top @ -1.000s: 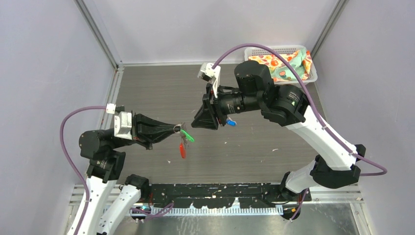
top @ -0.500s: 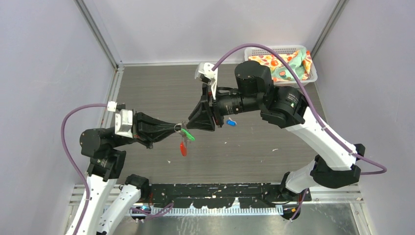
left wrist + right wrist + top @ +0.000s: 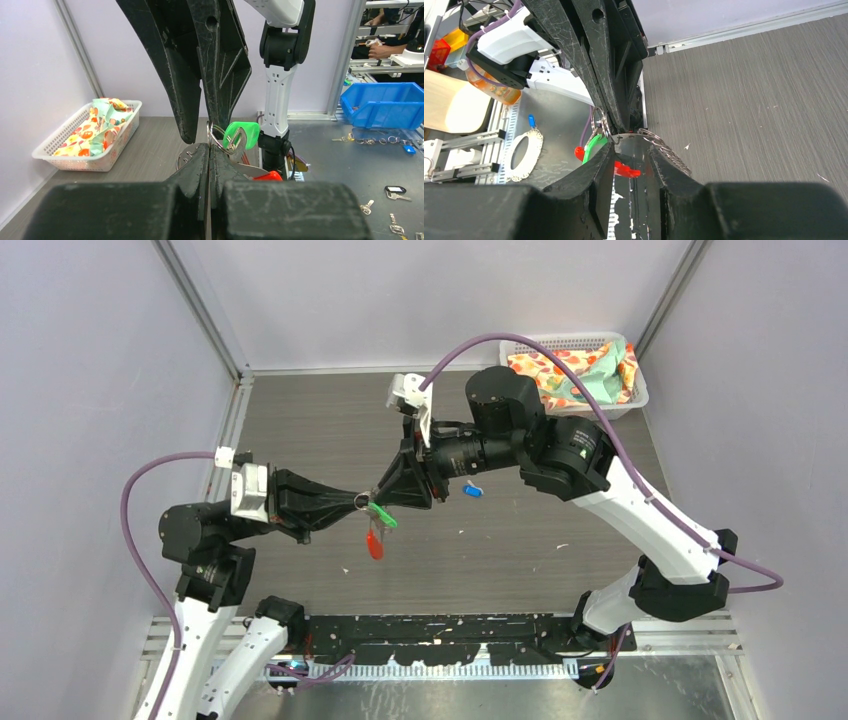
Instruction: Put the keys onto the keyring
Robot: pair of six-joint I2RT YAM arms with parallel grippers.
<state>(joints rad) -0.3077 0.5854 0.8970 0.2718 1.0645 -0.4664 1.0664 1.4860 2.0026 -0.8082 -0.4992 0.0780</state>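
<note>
At the centre of the top view, the keyring (image 3: 215, 140) is kept clenched by the left gripper (image 3: 358, 502), the green key (image 3: 382, 517) already hung on it. The right gripper (image 3: 385, 490) is placed half-parted at the ring; whether it pinches cannot be told. The blue key (image 3: 472, 490), lying just right of centre, is judged to be fetched next.

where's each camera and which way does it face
top external: above and behind, looking down at the grey table; both arms and bases show.
left wrist: looks along the left gripper toward the right gripper.
right wrist: looks along the right gripper toward the left gripper.
both wrists share: green-headed key and silvery wire keyring.
</note>
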